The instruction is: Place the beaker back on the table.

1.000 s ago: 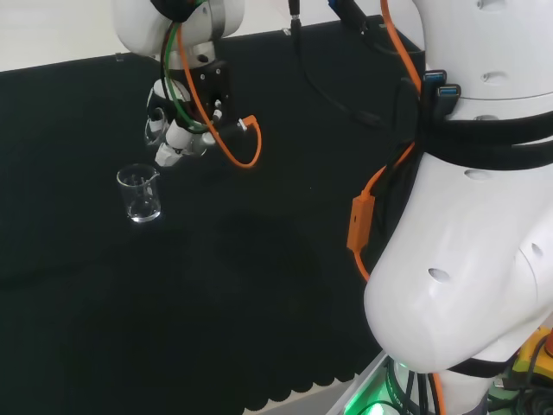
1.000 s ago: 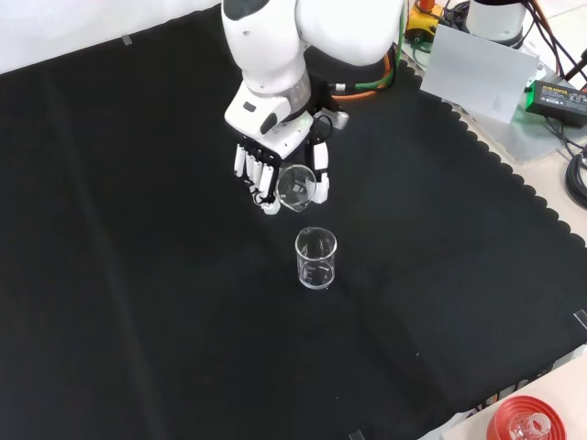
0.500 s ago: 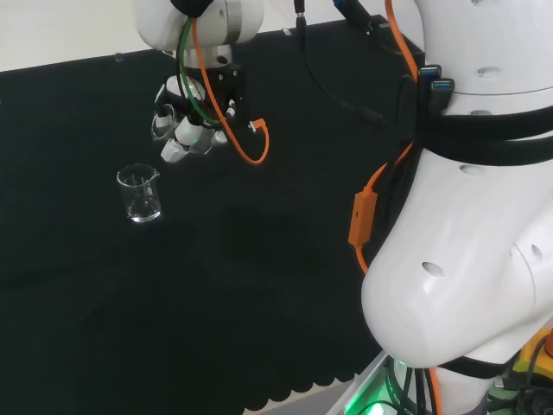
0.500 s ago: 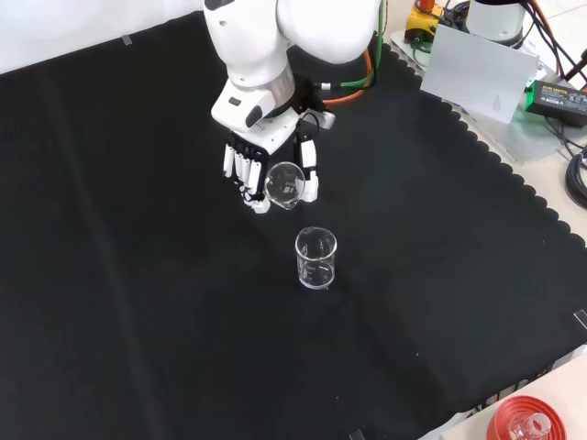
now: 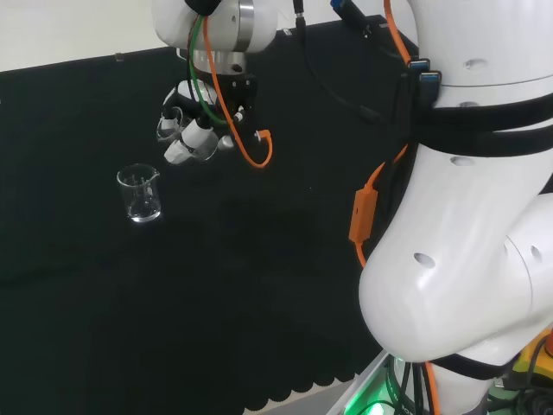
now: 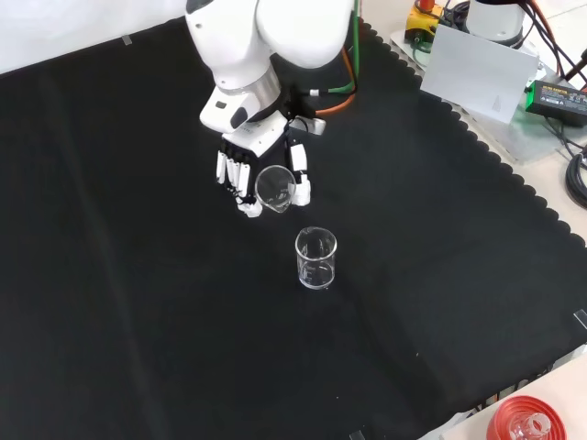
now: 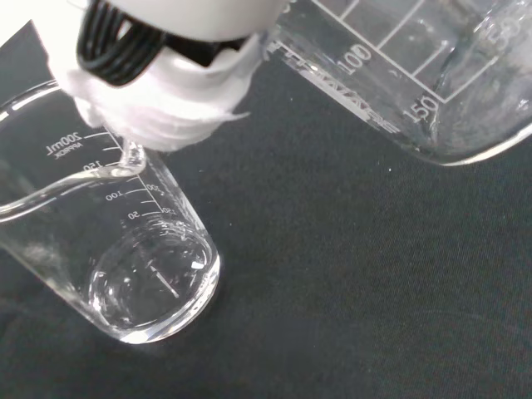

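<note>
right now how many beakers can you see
2. One beaker stands upright on the black cloth. The other beaker is tilted in the hand, above the cloth. More clear glass could go unseen.

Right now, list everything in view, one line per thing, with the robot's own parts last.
Held beaker: one, clear glass, tilted in the robot hand above the cloth, up and left of the standing beaker in the front view.
Standing beaker: one, clear glass, upright on the cloth near its middle.
Cloth: one, black, covering the bench.
Red ring: one, red, at the front view's bottom right corner, off the cloth.
Grey plate: one, grey, beyond the cloth's top right edge in the front view.
Cable: one, orange, along the arm.
Arm: one, white.
Robot hand: one, black and white, curled round the held beaker.
</note>
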